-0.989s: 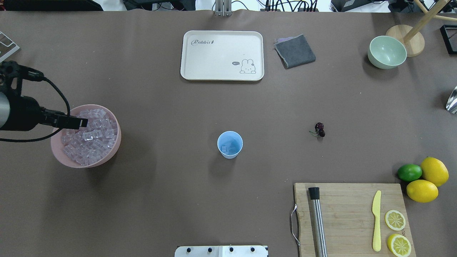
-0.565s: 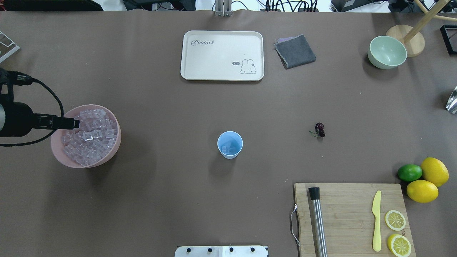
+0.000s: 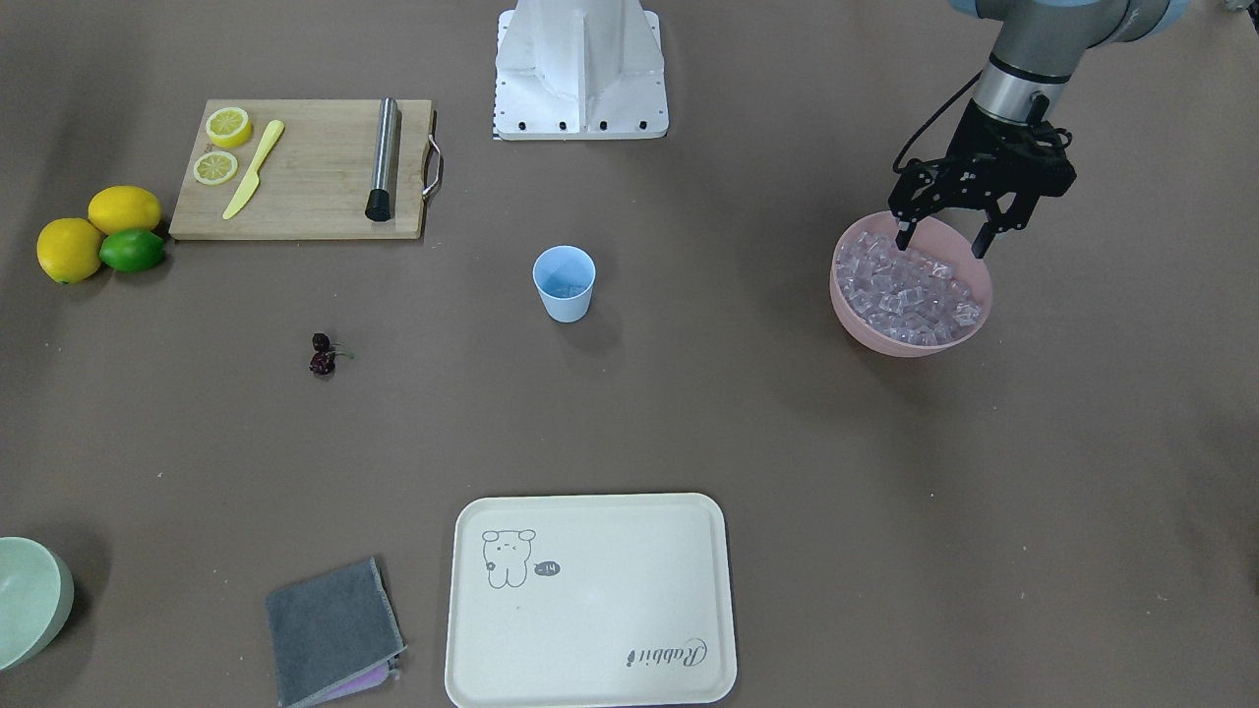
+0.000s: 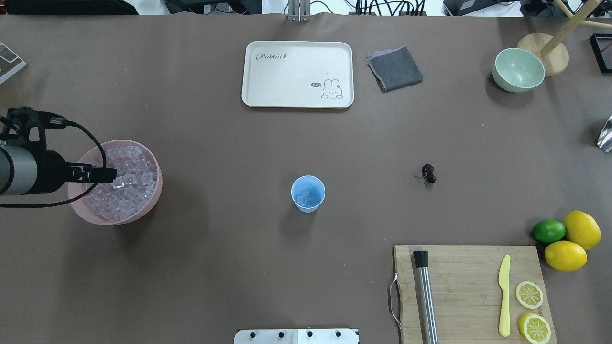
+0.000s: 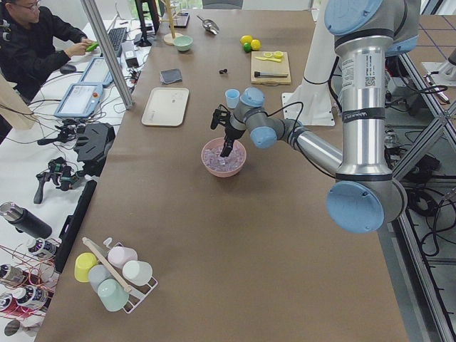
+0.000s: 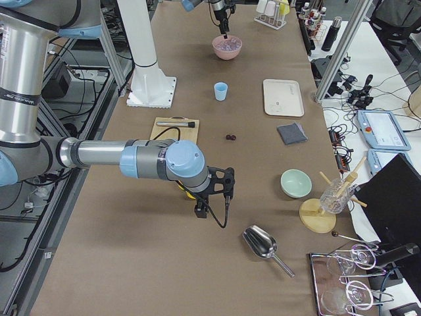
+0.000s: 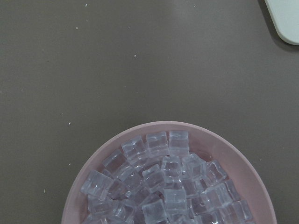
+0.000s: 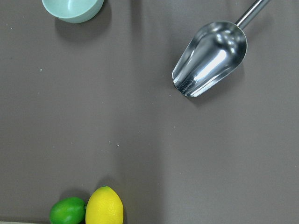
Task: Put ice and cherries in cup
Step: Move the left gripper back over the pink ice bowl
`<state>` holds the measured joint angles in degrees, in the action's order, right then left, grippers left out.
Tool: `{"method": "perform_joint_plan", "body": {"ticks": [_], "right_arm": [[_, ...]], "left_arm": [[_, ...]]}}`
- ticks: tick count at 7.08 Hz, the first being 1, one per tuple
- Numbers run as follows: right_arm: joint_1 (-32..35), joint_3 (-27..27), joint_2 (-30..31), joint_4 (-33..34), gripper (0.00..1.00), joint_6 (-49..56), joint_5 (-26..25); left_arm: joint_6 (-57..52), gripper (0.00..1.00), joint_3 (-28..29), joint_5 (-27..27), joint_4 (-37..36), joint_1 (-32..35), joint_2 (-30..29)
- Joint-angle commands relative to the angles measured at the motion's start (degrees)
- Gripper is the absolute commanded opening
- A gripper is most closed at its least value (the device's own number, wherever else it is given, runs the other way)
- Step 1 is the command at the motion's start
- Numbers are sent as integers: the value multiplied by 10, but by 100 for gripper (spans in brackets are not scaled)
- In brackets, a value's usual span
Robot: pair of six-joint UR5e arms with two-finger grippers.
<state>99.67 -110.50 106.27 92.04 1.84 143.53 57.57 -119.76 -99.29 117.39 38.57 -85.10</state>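
Note:
The light-blue cup (image 4: pixel 308 193) stands mid-table, with ice showing at its bottom; it also shows in the front view (image 3: pixel 565 283). The cherries (image 4: pixel 427 174) lie on the table to its right, stems attached. Many ice cubes (image 4: pixel 125 185) fill the pink bowl (image 4: pixel 95 217) at the left. My left gripper (image 3: pixel 942 242) is open, its fingertips (image 3: pixel 903 236) spread over the robot-side part of the ice pile and empty. The left wrist view shows the ice (image 7: pixel 163 186) just below. My right gripper (image 6: pixel 210 204) hovers over the table's right end; I cannot tell its state.
A cream tray (image 4: pixel 267 95) and a grey cloth (image 4: pixel 395 68) lie at the far side. A pale green bowl (image 4: pixel 519 69) is far right. A cutting board (image 4: pixel 459 286) holds a steel rod, knife and lemon slices. Lemons and a lime (image 4: pixel 548 231) and a metal scoop (image 8: pixel 210 58) lie at the right.
My left gripper drew back a little to the left, then came forward over the ice again, slightly nearer the robot's side. The cup and cherries have not moved.

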Motion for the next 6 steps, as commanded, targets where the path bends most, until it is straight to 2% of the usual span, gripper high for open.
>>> {"method": "perform_joint_plan", "body": {"ticks": [1,2,6], "right_arm": [[0,0,1,0,100,-1,0],[0,1,1,0,100,-1,-1],[0,1,2,0,100,-1,0]], "left_arm": [[-2,85,8,7,-1,-14,-6],[-6,79,10,7,-1,-14,-5],[-63,82,54,7,-1,-13,-31]]}}
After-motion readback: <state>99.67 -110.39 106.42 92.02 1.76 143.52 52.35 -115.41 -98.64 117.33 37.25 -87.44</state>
